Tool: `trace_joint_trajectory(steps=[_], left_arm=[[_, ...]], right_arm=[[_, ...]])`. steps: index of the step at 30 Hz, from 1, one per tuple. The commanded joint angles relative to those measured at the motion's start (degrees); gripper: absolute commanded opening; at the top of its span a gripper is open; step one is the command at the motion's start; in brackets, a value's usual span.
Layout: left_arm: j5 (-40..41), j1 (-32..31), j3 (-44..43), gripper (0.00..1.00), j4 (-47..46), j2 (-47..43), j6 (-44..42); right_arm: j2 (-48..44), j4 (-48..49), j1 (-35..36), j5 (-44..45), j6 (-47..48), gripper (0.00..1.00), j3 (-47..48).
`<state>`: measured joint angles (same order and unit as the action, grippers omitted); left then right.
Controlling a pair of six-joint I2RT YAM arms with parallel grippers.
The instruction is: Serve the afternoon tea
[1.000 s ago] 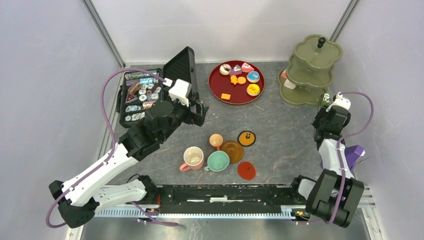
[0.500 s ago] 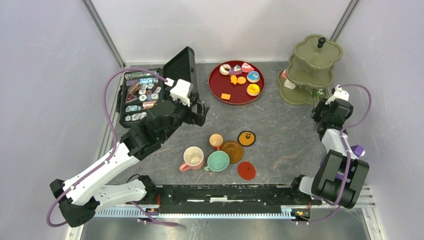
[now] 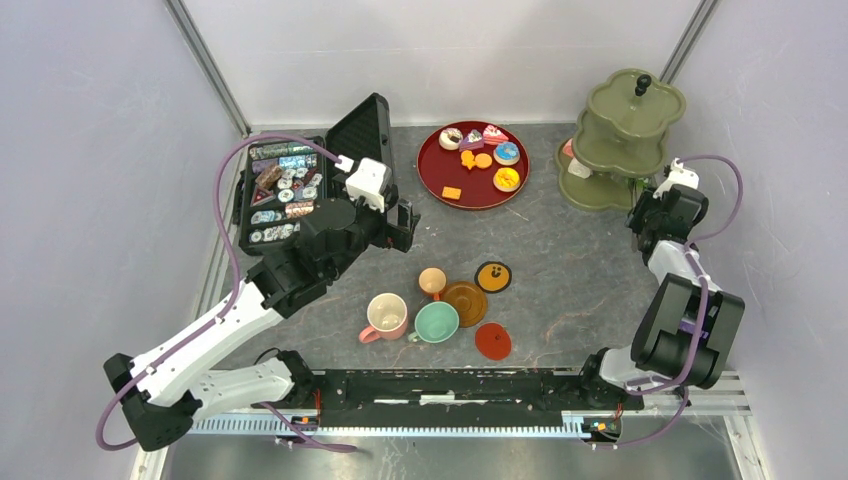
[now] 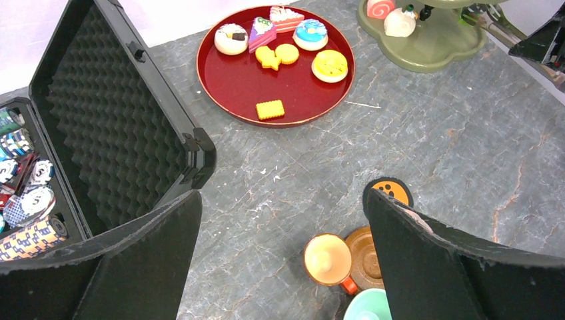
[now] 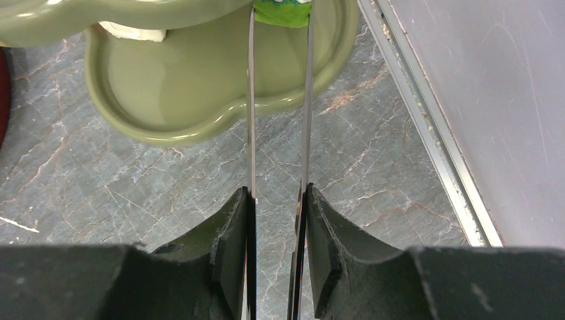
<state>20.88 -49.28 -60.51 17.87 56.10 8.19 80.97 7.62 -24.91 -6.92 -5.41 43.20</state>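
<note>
With the right gripper (image 5: 276, 200) half-closed on the thin metal tongs (image 5: 250, 100), set the small green toy pastry (image 5: 283, 12) level on the bottom tray of the olive-green tiered stand (image 5: 200, 127).

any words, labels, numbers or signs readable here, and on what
No words or numbers can be read in any view.
black-orange saucer: only a face-like sign, two dots and a curve; no letters.
case: its contents carry printed patterns, too small and blurred to read.
tongs: no marking visible.
</note>
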Motion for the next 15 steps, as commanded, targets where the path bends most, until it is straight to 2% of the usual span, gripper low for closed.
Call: trace_joint_trajectory(steps=[1, 15], left_arm=[[0.8, -0.2, -0.3, 1.0, -1.5, 0.3, 0.7], [1.2, -0.3, -0.4, 1.0, -1.3, 1.2, 0.4]], right_arm=[[1.8, 1.7, -0.2, 0.9, 1.5, 0.28, 3.0], [6.0, 6.2, 0.0, -3.1, 1.5, 0.36, 3.9]])
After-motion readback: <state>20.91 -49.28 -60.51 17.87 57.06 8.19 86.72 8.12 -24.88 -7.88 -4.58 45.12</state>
